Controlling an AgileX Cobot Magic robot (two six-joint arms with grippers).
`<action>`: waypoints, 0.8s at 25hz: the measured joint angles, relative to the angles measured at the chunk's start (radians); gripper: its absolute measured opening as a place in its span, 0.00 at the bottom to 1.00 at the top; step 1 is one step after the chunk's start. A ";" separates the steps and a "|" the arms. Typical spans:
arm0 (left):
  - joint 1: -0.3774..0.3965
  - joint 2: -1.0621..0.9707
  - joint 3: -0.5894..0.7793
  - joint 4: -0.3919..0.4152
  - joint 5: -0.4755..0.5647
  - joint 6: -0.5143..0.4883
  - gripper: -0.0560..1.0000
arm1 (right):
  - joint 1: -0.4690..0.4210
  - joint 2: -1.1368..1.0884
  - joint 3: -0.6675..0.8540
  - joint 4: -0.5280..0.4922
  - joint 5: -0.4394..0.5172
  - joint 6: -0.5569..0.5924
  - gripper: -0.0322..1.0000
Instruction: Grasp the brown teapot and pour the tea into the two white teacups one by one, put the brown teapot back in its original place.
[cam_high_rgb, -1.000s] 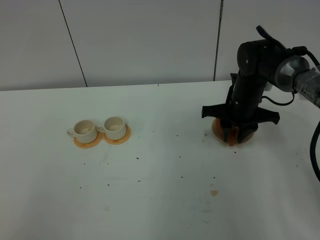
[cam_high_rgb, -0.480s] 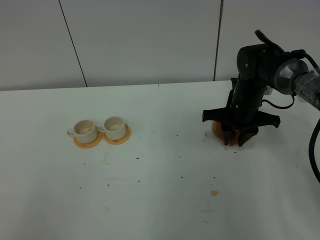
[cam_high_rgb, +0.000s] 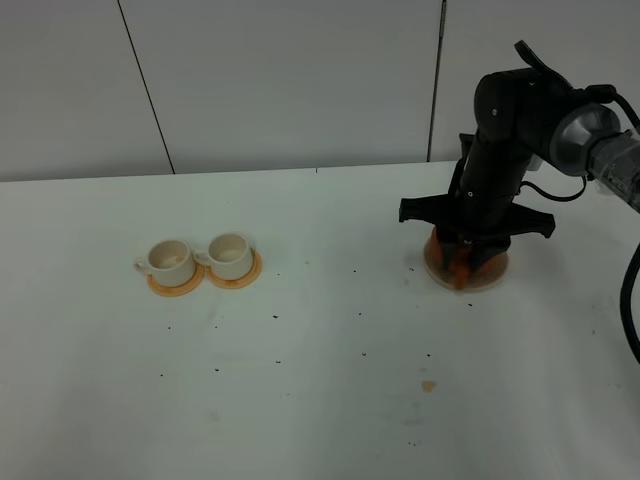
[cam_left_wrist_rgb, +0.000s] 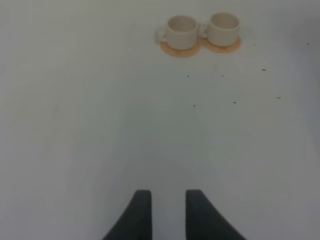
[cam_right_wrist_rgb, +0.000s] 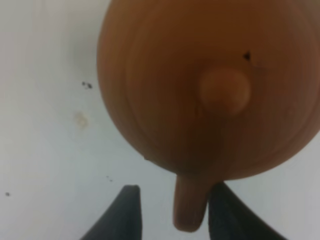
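The brown teapot (cam_right_wrist_rgb: 200, 100) fills the right wrist view, knobbed lid up, its handle (cam_right_wrist_rgb: 189, 210) lying between the two dark fingers. My right gripper (cam_right_wrist_rgb: 175, 187) is open around that handle; a gap shows on one side. In the high view the right gripper (cam_high_rgb: 468, 262) hangs straight down over the teapot (cam_high_rgb: 455, 264), which is mostly hidden, on the pale saucer (cam_high_rgb: 492, 279). The two white teacups (cam_high_rgb: 170, 260) (cam_high_rgb: 230, 255) stand side by side at the left, also seen from the left wrist (cam_left_wrist_rgb: 181, 31) (cam_left_wrist_rgb: 223, 27). My left gripper (cam_left_wrist_rgb: 165, 192) is slightly open and holds nothing.
Each cup rests on an orange coaster (cam_high_rgb: 182, 288) (cam_left_wrist_rgb: 220, 47). Small dark specks and a brownish stain (cam_high_rgb: 428, 385) dot the white table (cam_high_rgb: 320, 350). A grey panelled wall (cam_high_rgb: 300, 80) rises behind the table's far edge.
The right arm has shifted slightly up and to the left over the teapot, so more of the saucer's rim shows. The cups have not moved.
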 joint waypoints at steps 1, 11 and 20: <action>0.000 0.000 0.000 0.000 0.000 0.000 0.28 | 0.000 0.000 0.000 0.000 0.001 0.001 0.33; 0.000 0.000 0.000 0.000 0.000 0.000 0.28 | 0.000 0.000 0.000 -0.010 0.004 0.008 0.30; 0.000 0.000 0.000 0.000 0.000 0.000 0.28 | 0.000 0.000 0.000 -0.012 0.005 0.008 0.28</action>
